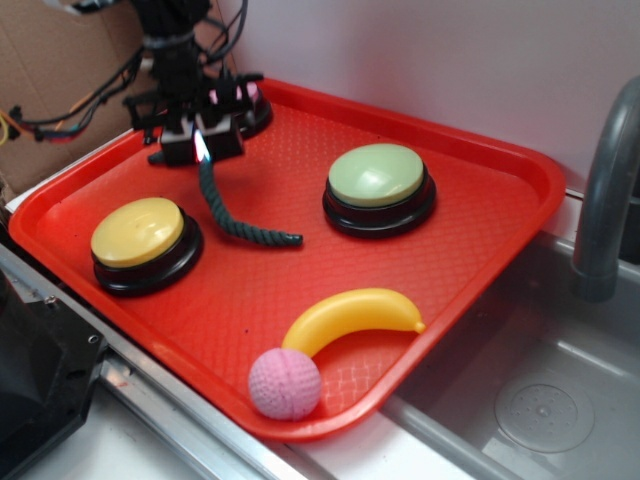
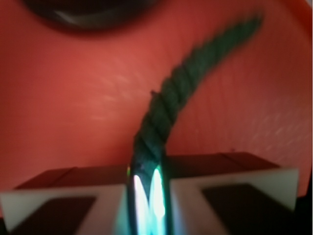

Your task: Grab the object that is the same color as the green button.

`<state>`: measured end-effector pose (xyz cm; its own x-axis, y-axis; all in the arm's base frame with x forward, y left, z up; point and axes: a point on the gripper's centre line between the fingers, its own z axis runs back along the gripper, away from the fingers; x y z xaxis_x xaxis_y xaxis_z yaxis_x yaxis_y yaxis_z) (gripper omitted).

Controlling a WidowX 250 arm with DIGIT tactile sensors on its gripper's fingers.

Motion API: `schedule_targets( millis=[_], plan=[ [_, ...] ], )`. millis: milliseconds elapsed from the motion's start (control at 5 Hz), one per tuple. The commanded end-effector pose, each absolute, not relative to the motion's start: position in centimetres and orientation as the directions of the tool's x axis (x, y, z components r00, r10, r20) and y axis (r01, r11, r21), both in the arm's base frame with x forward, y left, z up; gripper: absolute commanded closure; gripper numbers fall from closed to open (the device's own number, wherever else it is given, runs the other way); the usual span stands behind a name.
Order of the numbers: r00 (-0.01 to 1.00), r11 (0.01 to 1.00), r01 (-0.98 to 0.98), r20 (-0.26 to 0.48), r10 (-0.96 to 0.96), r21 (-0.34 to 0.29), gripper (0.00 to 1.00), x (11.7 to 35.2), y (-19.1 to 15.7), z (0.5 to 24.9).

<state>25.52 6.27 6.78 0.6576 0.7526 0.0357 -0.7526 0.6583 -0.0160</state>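
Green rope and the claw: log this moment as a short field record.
rope: dark green, twisted, gripped partway along by the claw, far end resting on the tray
claw: shut on rope, near tray's back left corner
green button: untouched, right of rope
tray: red, also holds yellow button, banana, pink ball

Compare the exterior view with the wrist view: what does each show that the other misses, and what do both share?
Only the exterior view shows the green button, yellow button, banana, pink ball and sink. Only the wrist view shows, close up, part of the rope clamped between the fingers. Both show the hand shut on the dark green rope over the red tray.
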Motion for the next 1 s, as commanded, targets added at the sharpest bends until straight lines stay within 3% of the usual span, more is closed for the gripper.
schedule_targets(
  millis=[0, 200, 600, 800],
  plan=[
    [0.893, 0.897, -0.439, 0.094, 0.441, -0.039, 1.00, 26.4, 4.1, 15.7],
    [0.940, 0.949, -0.305, 0.134, 0.313, -0.081, 1.00, 25.7, 2.3, 19.2],
    [0.955, 0.973, -0.196, 0.202, 0.217, -0.118, 1.00, 24.3, 1.0, 21.6],
    [0.952, 0.969, -0.243, 0.182, 0.246, -0.041, 1.00, 25.8, 2.4, 21.1]
  ],
)
